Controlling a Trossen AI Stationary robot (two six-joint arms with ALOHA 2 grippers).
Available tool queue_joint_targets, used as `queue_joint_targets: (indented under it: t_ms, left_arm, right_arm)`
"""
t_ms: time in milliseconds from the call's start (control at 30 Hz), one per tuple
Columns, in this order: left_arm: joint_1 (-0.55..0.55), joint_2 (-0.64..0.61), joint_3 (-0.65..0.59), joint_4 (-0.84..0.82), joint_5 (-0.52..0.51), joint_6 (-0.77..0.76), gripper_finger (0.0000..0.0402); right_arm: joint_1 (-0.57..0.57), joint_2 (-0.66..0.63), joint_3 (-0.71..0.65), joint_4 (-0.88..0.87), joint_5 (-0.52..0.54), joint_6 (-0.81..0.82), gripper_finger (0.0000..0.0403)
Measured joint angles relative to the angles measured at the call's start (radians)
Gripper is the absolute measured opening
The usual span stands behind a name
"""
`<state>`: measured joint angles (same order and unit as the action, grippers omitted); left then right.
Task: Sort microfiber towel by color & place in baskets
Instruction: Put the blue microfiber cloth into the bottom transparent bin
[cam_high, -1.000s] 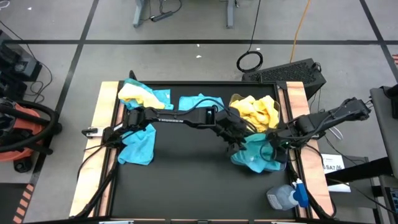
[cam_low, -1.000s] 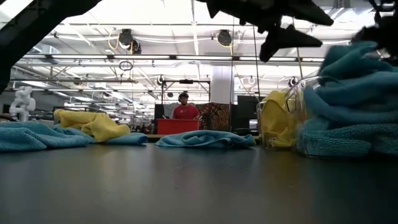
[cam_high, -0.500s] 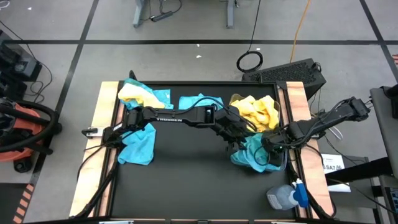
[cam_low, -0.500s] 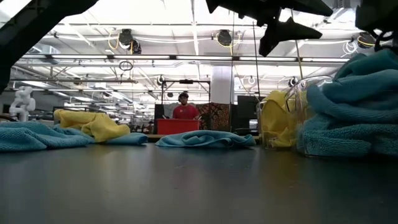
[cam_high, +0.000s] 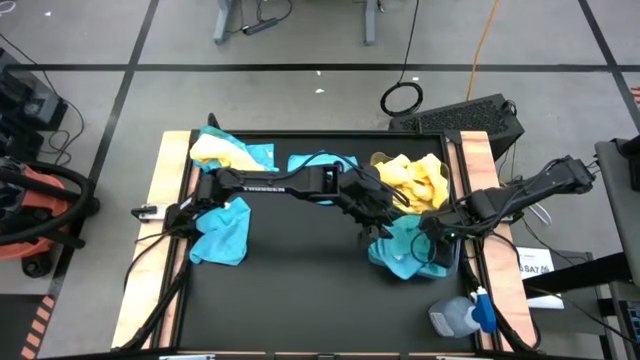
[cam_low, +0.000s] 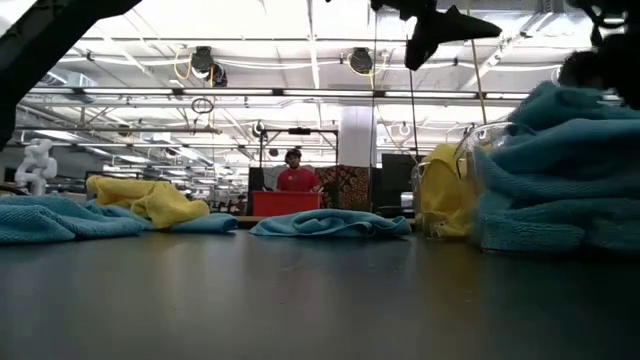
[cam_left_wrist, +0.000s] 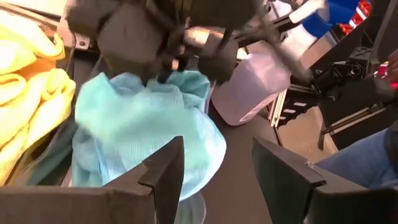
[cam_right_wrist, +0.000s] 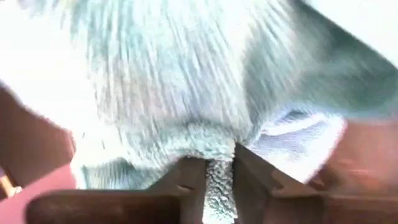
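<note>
A heap of teal towels fills the near basket at the table's right, and yellow towels fill the clear basket behind it. My right gripper is on top of the teal heap, shut on its cloth. My left gripper hovers open just left of that heap, touching nothing. Loose towels lie flat on the table: a yellow and teal pile at the far left, one teal towel at the far middle, and another teal towel at the left. My right gripper pinches a raised fold of teal cloth between its two shut fingers. It comes from above and from the table's right, onto the top of the heap. The towel rests on the heap below it.
A grey bottle with a blue cap lies at the near right corner. A black box sits beyond the far right corner. The dark mat's middle and near part hold nothing. A person in red stands far back in the room.
My left gripper has risen and drawn a little toward the far edge, away from the teal heap, staying open. My right gripper has stayed on the heap and shifted slightly toward the table's left, and the heap's top has moved with it.
</note>
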<state>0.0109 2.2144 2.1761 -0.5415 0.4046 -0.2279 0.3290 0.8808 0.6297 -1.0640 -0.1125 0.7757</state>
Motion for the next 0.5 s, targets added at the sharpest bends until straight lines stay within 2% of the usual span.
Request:
queue_joint_targets:
  t_ms: [333,500]
  left_arm:
    - [0.000,-0.023,0.000,-0.031,0.003,0.001,0.0193]
    - [0.000,-0.041,-0.001,-0.047,0.005,0.007,0.0193]
  right_arm:
    - [0.000,-0.033,0.214,-0.130,0.031,-0.024,0.0181]
    - [0.000,-0.044,0.309,-0.150,0.070,-0.042,0.0212]
